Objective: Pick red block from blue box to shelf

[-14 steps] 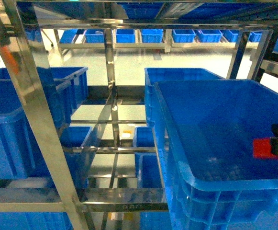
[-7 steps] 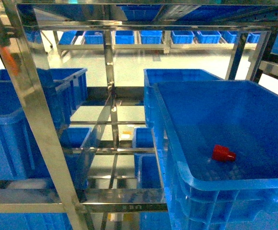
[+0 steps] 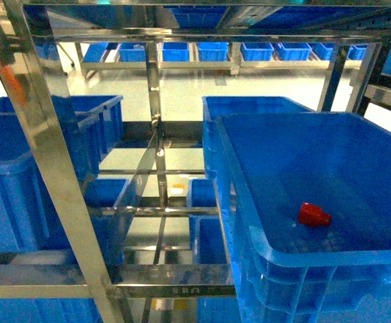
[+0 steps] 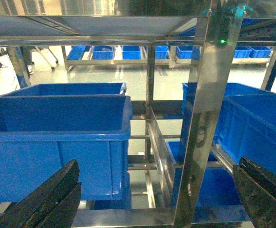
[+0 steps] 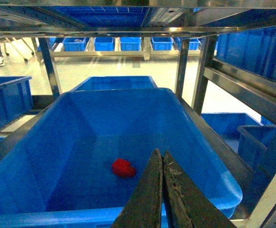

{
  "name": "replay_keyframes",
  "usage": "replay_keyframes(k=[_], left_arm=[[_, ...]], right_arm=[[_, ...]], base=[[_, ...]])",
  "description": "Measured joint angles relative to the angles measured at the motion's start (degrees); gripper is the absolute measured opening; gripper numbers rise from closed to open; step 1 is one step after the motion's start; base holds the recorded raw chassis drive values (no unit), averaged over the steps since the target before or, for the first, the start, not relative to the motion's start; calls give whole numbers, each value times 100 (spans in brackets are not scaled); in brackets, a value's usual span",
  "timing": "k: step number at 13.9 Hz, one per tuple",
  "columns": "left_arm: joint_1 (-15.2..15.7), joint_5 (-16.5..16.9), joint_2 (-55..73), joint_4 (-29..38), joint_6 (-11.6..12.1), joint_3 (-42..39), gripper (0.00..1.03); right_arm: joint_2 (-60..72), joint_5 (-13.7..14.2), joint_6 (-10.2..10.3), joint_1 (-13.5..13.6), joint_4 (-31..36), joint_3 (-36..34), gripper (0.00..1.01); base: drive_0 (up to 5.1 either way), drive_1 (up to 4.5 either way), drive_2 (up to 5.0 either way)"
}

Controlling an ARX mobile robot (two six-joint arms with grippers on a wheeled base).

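We saw a shiny red block (image 3: 313,214) in a dark blue crate (image 3: 262,249). The shelf (image 3: 54,175) was silver and shiny like a mirror. More blue crates (image 4: 57,128) sat on it. The left gripper (image 4: 152,199) looked black, and the floor (image 3: 182,84) was pale.

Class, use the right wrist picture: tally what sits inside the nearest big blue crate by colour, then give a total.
Red: 1, the red block lying on the floor of the blue crate.
Other colours: 0.
Total: 1.
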Motion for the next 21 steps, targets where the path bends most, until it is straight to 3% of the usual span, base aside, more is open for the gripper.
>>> replay_keyframes(k=[8,16,18,21], left_arm=[[0,0,0,0,0,0,98],[0,0,0,0,0,0,98],[0,-11,0,-2,0,0,98],[0,-2,0,2,0,0,98]], right_arm=[[-1921,0,0,0,-1770,-11,2],[-3032,0,0,0,-2876,-11,2],[-4006,-9,0,0,-3901,-7,2],[-4028,-7,0,0,-3915,-9,2]], base=[[0,0,0],[0,0,0],[0,0,0],[0,0,0]])
